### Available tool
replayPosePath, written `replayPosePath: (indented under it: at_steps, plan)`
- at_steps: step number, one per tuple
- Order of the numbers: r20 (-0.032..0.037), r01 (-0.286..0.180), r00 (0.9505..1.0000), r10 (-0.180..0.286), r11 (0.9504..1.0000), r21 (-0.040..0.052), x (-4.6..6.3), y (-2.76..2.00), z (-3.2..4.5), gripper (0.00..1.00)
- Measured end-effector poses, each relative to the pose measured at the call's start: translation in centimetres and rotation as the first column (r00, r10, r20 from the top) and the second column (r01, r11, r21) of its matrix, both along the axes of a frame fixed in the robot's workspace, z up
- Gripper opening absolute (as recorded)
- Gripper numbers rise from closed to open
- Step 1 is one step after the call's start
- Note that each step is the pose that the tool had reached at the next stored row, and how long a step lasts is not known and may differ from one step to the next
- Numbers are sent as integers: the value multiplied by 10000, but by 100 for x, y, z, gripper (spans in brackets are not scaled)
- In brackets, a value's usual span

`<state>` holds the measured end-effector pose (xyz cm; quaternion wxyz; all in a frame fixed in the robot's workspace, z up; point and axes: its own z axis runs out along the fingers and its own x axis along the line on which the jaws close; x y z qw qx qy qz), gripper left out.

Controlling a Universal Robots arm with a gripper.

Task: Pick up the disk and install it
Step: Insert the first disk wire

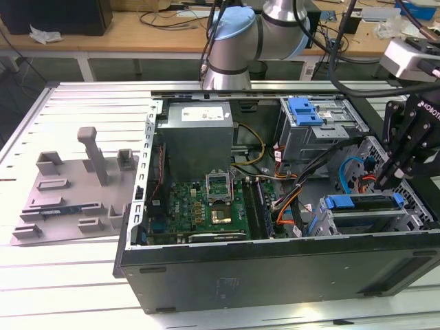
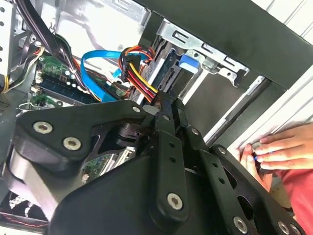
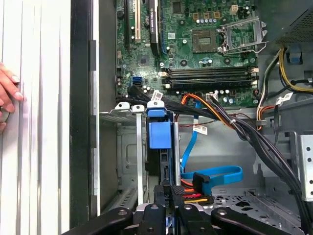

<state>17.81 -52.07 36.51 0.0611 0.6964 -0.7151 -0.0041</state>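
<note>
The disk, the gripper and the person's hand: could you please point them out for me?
disk (image 1: 361,202), exterior view, on its blue carrier's upper edge.
gripper (image 1: 380,184), exterior view, at its tip.
hand (image 2: 281,147), second wrist view, on the middle of the hand.

Motherboard (image 1: 206,206), power supply (image 1: 198,137), perhaps grey fixture plate (image 1: 69,199)

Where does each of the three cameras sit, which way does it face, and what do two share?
Exterior view: off the arm, above the table, facing down into the open case; arm and hand show.
First wrist view: on the wrist, facing past the hand onto the disk and motherboard.
Second wrist view: on the wrist, facing along the hand toward the disk.
Both wrist views share a person's fingers outside the case.
</note>
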Motion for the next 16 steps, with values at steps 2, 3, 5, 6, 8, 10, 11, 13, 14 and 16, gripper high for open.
replayPosePath:
  at_steps: [2, 3, 5, 6, 8, 10, 11, 13, 14, 16]
  plan:
    - [24, -30, 10000, 30, 10000, 13, -1, -3, -1, 16]
    - [24, -30, 10000, 30, 10000, 13, -1, -3, -1, 16]
    - [25, -30, 10000, 30, 10000, 13, -2, -3, -1, 16]
    - [25, -31, 10000, 31, 10000, 12, -2, -4, 0, 16]
    - [26, -43, 10000, 43, 10000, 13, -1, -4, 0, 16]
    - [32, -118, 9999, 118, 9999, 13, -2, -3, -1, 16]
    - [36, -167, 9999, 167, 9999, 14, -2, -1, -2, 16]
    - [52, -321, 9995, 321, 9995, 12, -2, -1, -2, 16]
    - [71, -410, 9991, 409, 9992, 11, -3, -1, -2, 16]
    - [173, -560, 9983, 560, 9984, 7, -1, -1, -2, 16]
